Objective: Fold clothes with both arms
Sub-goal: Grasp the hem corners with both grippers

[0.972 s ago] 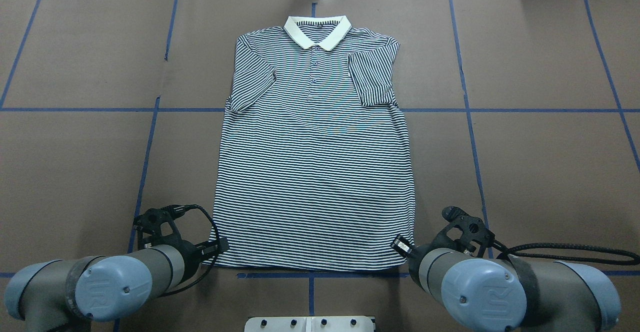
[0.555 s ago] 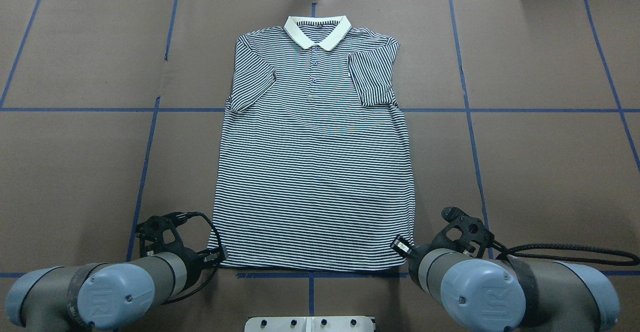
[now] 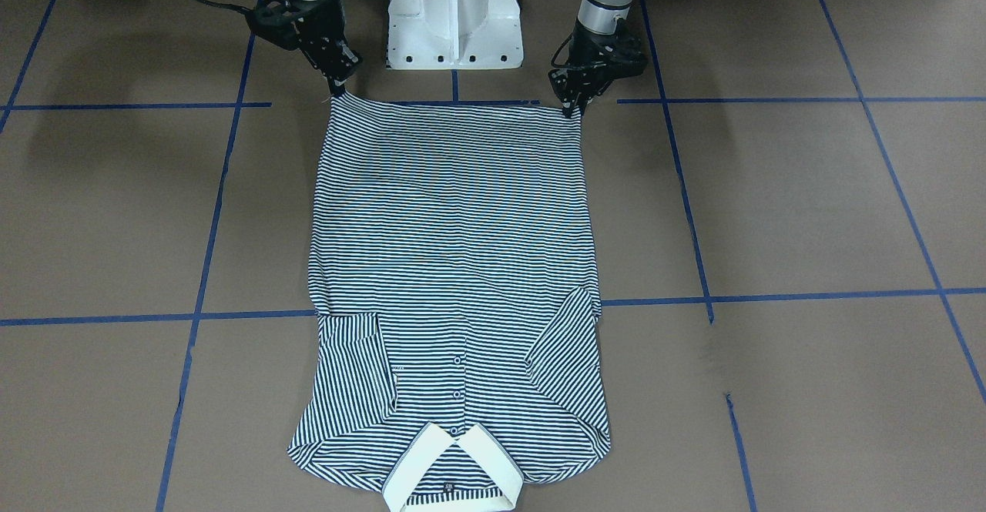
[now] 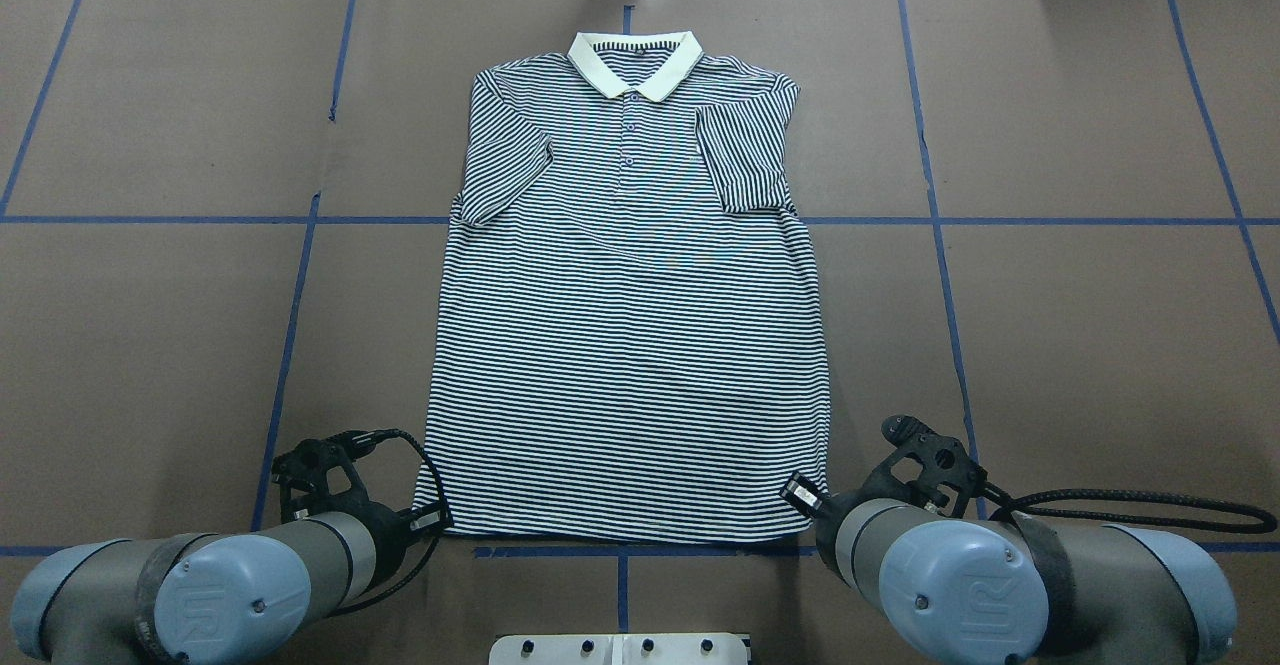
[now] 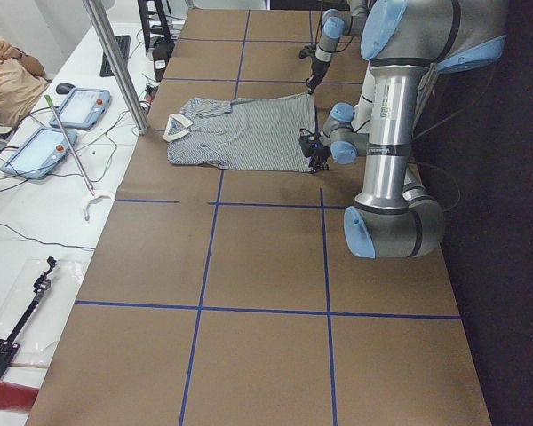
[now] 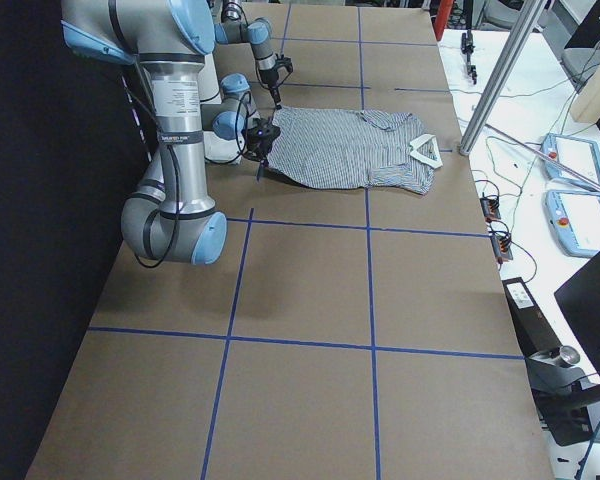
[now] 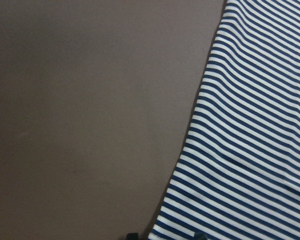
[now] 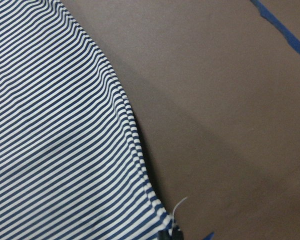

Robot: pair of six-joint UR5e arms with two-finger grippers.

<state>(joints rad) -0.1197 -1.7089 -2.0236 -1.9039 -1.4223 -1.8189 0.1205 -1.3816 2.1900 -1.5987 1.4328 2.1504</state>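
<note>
The striped polo shirt (image 4: 625,345) lies flat and face up on the brown table, cream collar (image 4: 635,60) at the far end and both sleeves folded inward. My left gripper (image 3: 571,109) sits at the hem's corner on my left. Its two fingertips (image 7: 131,235) stand apart at the bottom of the left wrist view, open, with the shirt's edge (image 7: 190,165) between them. My right gripper (image 3: 337,90) tapers to a point on the other hem corner and is shut on the shirt (image 8: 55,150). That corner's edge casts a shadow. In the overhead view both grippers show at the hem corners.
The white pedestal base (image 3: 453,15) stands just behind the hem, between the arms. Blue tape lines (image 4: 290,345) cross the brown table cover. Along the far table edge are a metal post (image 5: 115,62), two tablets (image 5: 80,106), cables and a seated person (image 5: 4,80).
My left arm has drawn back toward the robot and lowered to the hem corner on its side. The right arm and the shirt have not visibly moved.
</note>
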